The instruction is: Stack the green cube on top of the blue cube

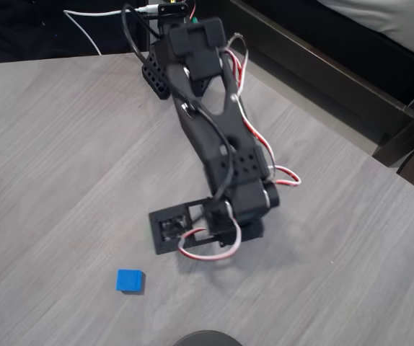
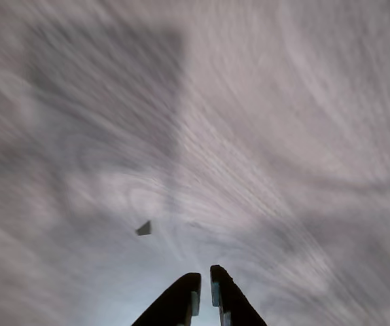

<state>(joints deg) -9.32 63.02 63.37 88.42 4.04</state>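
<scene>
The blue cube (image 1: 130, 280) sits alone on the grey wood-grain table (image 1: 55, 166), nothing on top of it, so the stack is not made. The green cube cannot be picked out: in the wrist view a tiny dark speck lies on the blurred table surface up and left of the fingertips, too small to name. The gripper (image 2: 202, 284), seen from the wrist, has its two dark fingers (image 2: 181, 299) almost together, only a thin slit between them, and nothing held. Overhead, the black arm (image 1: 218, 137) hangs up and right of the blue cube, apart from it. By my judgement, finding, gripping and placing the green cube all remain.
</scene>
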